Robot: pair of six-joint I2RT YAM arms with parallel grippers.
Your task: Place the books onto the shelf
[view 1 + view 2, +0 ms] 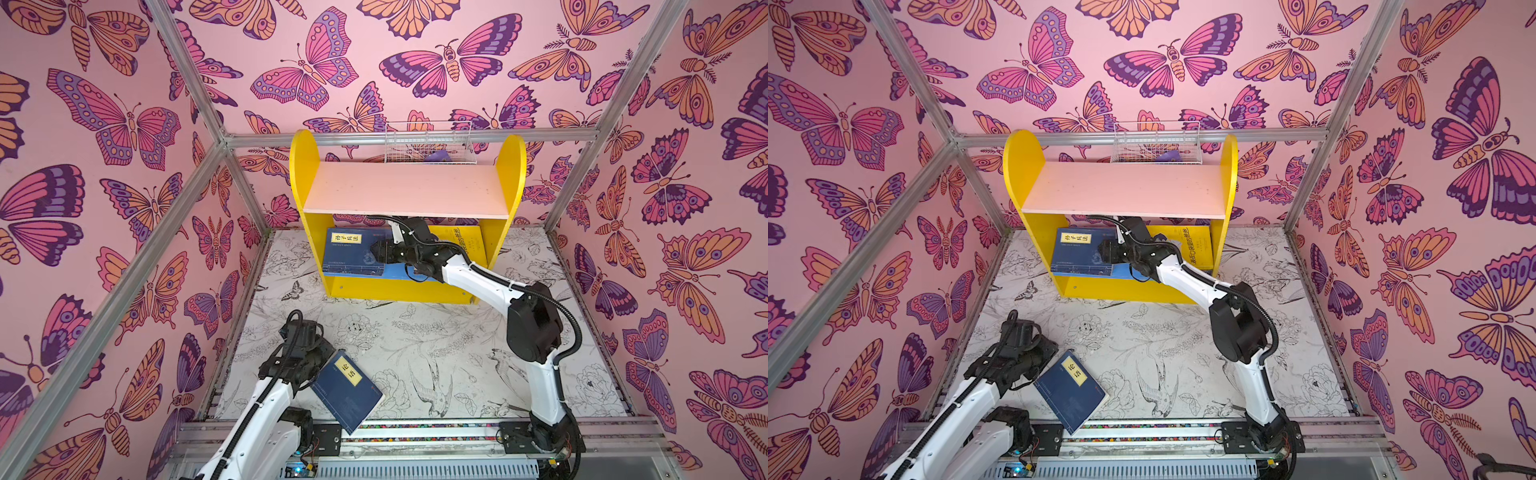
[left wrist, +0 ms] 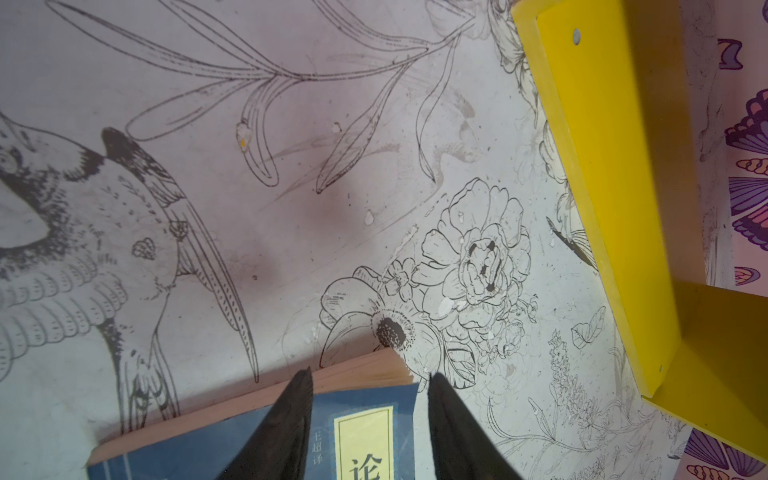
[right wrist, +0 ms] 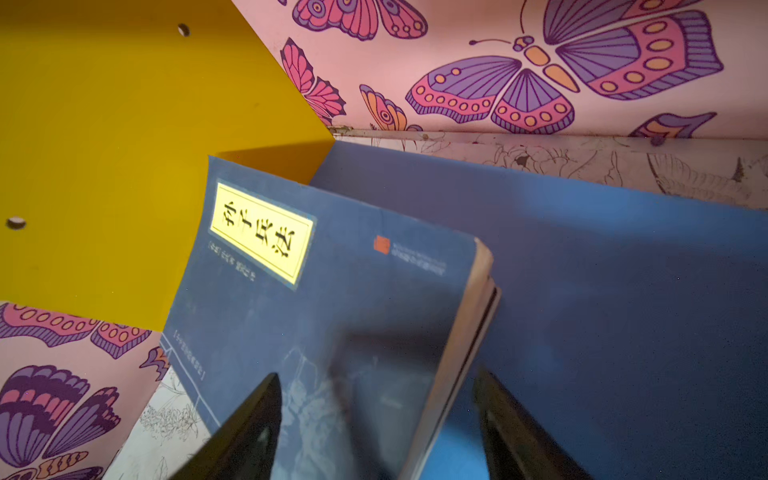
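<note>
**Navy stack on the shelf's lower tier, one book on the tabletop by my left gripper**

A stack of navy books (image 1: 353, 249) (image 1: 1079, 249) (image 3: 332, 270) sits at the left end of the lower blue board (image 1: 399, 272) (image 3: 582, 270) of the shelf (image 1: 303, 166) (image 1: 1017, 166), its top corner against the yellow side panel. I cannot tell whether it lies flat or leans. A yellow book (image 1: 461, 243) (image 1: 1192, 245) stands at the right end of the same tier. The pink upper board (image 1: 407, 187) carries nothing.

My right gripper (image 3: 378, 376) (image 1: 378, 251) reaches in under the upper board. Its jaws are spread to either side of the top book's near end, and blue board shows between one finger and the page edge, so it is released.

Near the front left of the tabletop (image 1: 415, 353), my left gripper (image 2: 370, 374) is open over a corner of another navy book (image 1: 347, 388) (image 1: 1071, 390) (image 2: 166, 453). The book is tilted, and its near corner hangs over the front rail.

A wire basket (image 1: 428, 143) sits behind the shelf.
</note>
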